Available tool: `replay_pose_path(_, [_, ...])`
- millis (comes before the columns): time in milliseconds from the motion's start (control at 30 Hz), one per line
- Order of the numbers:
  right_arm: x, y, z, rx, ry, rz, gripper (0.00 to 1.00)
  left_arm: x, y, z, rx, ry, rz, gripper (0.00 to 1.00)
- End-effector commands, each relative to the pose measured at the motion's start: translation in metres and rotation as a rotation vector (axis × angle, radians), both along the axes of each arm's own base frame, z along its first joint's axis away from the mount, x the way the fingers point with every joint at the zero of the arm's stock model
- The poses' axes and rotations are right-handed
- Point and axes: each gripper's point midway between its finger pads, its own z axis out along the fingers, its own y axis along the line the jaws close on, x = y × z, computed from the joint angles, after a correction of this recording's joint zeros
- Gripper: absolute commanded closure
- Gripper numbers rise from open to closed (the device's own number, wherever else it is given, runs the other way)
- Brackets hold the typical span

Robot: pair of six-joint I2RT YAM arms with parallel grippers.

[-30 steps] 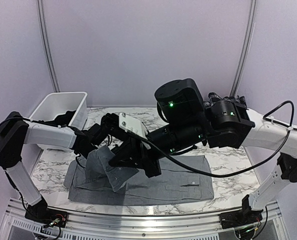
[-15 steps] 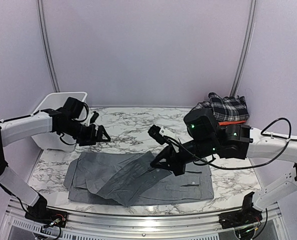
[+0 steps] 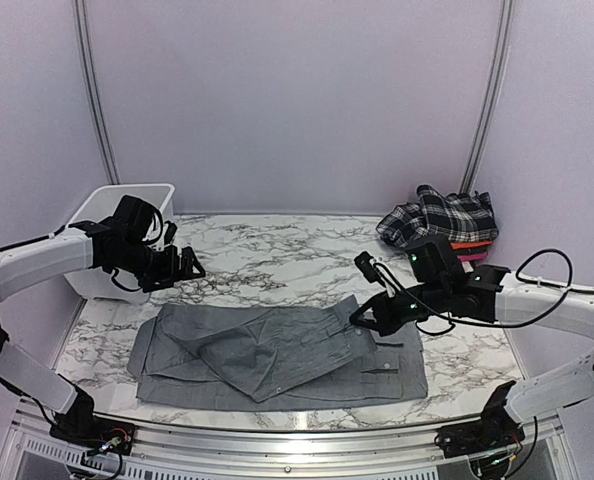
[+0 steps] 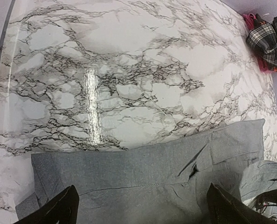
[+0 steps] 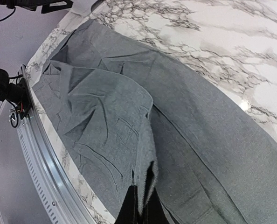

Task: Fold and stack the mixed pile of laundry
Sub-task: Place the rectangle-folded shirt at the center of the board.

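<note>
Grey trousers (image 3: 277,355) lie spread across the front of the marble table, one leg folded over toward the right. My right gripper (image 3: 362,318) is shut on the edge of that folded leg, just above the fabric; in the right wrist view the gripper (image 5: 141,205) pinches a raised ridge of the grey trousers (image 5: 106,116). My left gripper (image 3: 187,268) hovers open over the table's left back, with nothing between its fingers (image 4: 66,207), above the trousers' far edge (image 4: 152,172). A black-and-white plaid piece (image 3: 442,215) sits on a red-pink piece (image 3: 474,246) at the back right.
A white bin stands at the back left, partly behind my left arm. The metal rail (image 5: 45,172) runs along the table's near edge. Bare marble (image 4: 129,70) lies between the trousers and the back wall.
My left gripper has opened, let go of the trousers and drawn back to the left. My right gripper has carried the trouser leg to the right and lowered it toward the garment.
</note>
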Motion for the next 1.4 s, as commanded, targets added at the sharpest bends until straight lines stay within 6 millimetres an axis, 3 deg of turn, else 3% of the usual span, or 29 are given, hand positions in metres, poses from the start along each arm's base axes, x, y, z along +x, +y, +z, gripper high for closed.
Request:
replay_pose_path(0, [0.010, -0.015, -0.005, 0.008, 0.001, -0.026, 1.00, -0.002, 0.015, 0.000, 0.037, -0.009, 0.068, 0.01])
replay_pose_path(267, [0.010, -0.050, -0.042, -0.082, 0.073, -0.098, 1.00, -0.005, 0.019, -0.002, 0.049, -0.008, 0.077, 0.01])
replay_pose_path(567, [0.016, -0.056, -0.065, -0.141, 0.131, -0.158, 1.00, -0.032, -0.002, -0.008, -0.037, 0.045, -0.072, 0.01])
replay_pose_path(700, [0.017, -0.054, -0.067, -0.144, 0.137, -0.151, 1.00, -0.055, -0.002, -0.024, 0.009, 0.109, -0.112, 0.01])
replay_pose_path(867, [0.014, -0.046, -0.071, -0.135, 0.178, -0.110, 0.99, -0.075, -0.002, -0.054, 0.014, 0.240, -0.110, 0.15])
replay_pose_path(1033, [0.021, -0.059, -0.088, -0.224, 0.213, -0.181, 0.99, -0.071, -0.010, -0.051, 0.056, 0.206, -0.133, 0.21])
replay_pose_path(1167, [0.019, -0.071, -0.100, -0.318, 0.311, -0.244, 0.74, -0.059, -0.007, -0.044, 0.081, 0.169, -0.100, 0.15])
replay_pose_path(1233, [0.025, -0.075, -0.092, -0.338, 0.301, -0.284, 0.53, -0.051, -0.012, -0.036, 0.090, 0.140, -0.111, 0.08])
replay_pose_path(1267, [0.029, -0.077, -0.086, -0.347, 0.284, -0.302, 0.48, -0.050, -0.015, -0.035, 0.103, 0.128, -0.122, 0.03])
replay_pose_path(1367, [0.041, -0.079, -0.062, -0.347, 0.217, -0.330, 0.44, -0.047, -0.028, -0.020, 0.124, 0.063, -0.169, 0.01])
